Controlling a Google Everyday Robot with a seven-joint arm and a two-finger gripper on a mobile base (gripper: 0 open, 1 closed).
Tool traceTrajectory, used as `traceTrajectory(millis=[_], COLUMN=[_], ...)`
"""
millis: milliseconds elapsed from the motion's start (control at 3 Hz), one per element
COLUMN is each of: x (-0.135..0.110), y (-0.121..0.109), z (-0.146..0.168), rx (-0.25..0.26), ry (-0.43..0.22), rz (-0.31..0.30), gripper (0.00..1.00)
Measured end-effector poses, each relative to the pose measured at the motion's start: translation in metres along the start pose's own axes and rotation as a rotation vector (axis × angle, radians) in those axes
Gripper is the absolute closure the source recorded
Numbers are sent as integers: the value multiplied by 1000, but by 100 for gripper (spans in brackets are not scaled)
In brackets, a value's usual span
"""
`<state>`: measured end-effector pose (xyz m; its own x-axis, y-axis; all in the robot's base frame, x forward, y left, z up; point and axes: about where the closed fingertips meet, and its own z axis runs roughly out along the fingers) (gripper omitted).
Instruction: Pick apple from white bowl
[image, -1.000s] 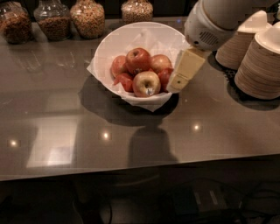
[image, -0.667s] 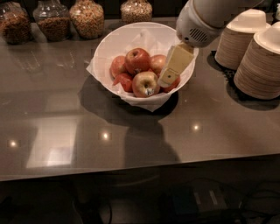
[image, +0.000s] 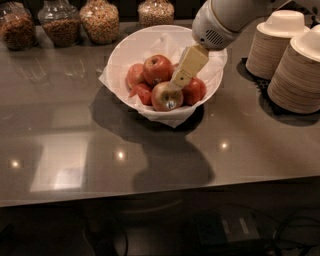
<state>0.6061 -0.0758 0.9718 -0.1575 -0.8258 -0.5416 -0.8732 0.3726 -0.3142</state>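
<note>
Over the white bowl (image: 125, 50), the gripper (image: 176, 81) points down and to the left, its beige tip just above the fruit. Whether the gripper is spread or closed cannot be told from this view, and nothing can be seen held in it.

The tip lies just right of the apple (image: 157, 69), the deep-red one with the dark stem dimple, which sits highest in the pile near the bowl's centre. Contact between the tip and this apple cannot be confirmed. The tip is also just above the upper edge of the paler apple (image: 166, 96) at the front, which carries a small sticker. A red apple (image: 195, 91) lies just to the right of the tip, partly behind the beige tip. Two more apples (image: 134, 76) rest on the left side of the bowl.

Crinkled white paper (image: 170, 117) lines the bowl and hangs over its front rim. The white arm housing (image: 225, 20) rises from the gripper toward the upper right, above the bowl's far right rim.

The bowl stands on a glossy grey counter (image: 100, 150). Two stacks of beige paper bowls (image: 295, 75) stand to the right, well apart from it. Glass jars (image: 100, 20) with grainy contents line the back edge.
</note>
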Motion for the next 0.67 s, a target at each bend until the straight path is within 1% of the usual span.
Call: traceTrajectory(millis=[333, 667], x=[-13, -25], y=[-3, 1], z=[10, 18], rx=[-12, -31], ry=[-27, -47], rz=[2, -5], gripper=[14, 24])
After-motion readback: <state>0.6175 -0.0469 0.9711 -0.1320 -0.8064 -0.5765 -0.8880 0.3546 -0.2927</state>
